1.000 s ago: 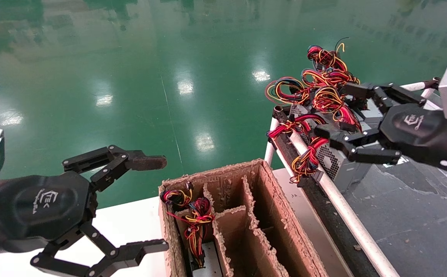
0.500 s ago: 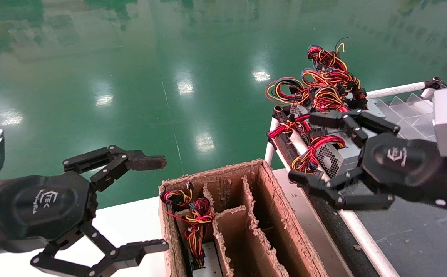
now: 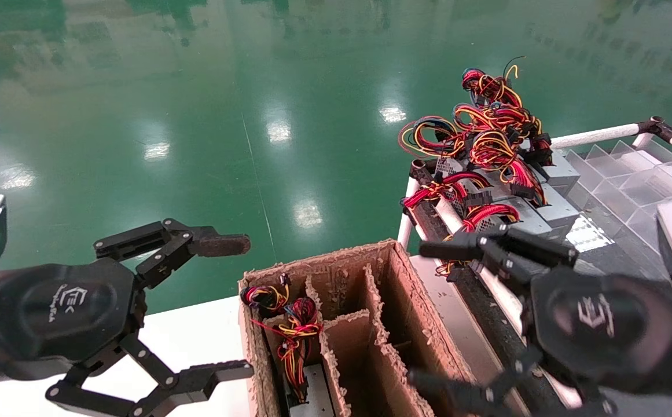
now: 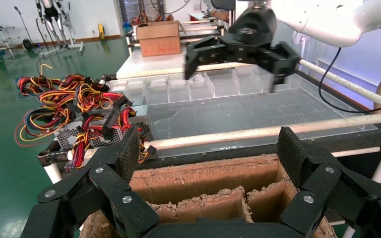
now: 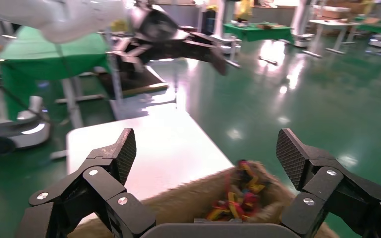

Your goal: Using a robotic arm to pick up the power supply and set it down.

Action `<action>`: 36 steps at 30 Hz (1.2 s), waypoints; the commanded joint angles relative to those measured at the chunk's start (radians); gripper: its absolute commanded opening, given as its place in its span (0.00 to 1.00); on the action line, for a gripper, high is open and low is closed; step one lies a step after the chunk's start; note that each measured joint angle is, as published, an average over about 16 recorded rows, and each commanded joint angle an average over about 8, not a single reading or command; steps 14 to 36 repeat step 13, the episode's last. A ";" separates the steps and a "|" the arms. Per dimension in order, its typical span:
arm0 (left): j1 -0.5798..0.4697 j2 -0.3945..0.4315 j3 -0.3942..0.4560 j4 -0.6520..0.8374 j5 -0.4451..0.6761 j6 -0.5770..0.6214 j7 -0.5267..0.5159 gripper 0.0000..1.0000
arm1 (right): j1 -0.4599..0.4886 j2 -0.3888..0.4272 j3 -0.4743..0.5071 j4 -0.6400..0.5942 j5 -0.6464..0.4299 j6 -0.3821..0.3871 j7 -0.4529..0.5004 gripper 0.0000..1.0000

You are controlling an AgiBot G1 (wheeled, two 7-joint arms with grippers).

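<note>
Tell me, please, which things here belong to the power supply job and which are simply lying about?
Job:
- power supply with coloured wires, on the rack
- right gripper, open, empty
- cardboard box with dividers

Lying about:
- left gripper, open, parked
- clear plastic trays

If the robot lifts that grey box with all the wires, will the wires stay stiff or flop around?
Probably flop. The grey metal power supply box looks rigid and likely heavy for its size, but its red, yellow and black wire bundle already loops loosely, so it would likely dangle and might snag on the neighbouring wires.
</note>
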 commanded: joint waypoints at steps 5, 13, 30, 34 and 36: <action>0.000 0.000 0.000 0.000 0.000 0.000 0.000 1.00 | -0.005 0.001 -0.008 0.015 0.023 -0.030 0.007 1.00; 0.000 0.000 0.000 0.000 0.000 0.000 0.000 1.00 | -0.005 0.001 -0.007 0.012 0.019 -0.023 0.006 1.00; 0.000 0.000 0.000 0.000 0.000 0.000 0.000 1.00 | -0.005 0.001 -0.007 0.012 0.019 -0.023 0.006 1.00; 0.000 0.000 0.000 0.000 0.000 0.000 0.000 1.00 | -0.005 0.001 -0.007 0.012 0.019 -0.023 0.006 1.00; 0.000 0.000 0.000 0.000 0.000 0.000 0.000 1.00 | -0.005 0.001 -0.007 0.012 0.019 -0.023 0.006 1.00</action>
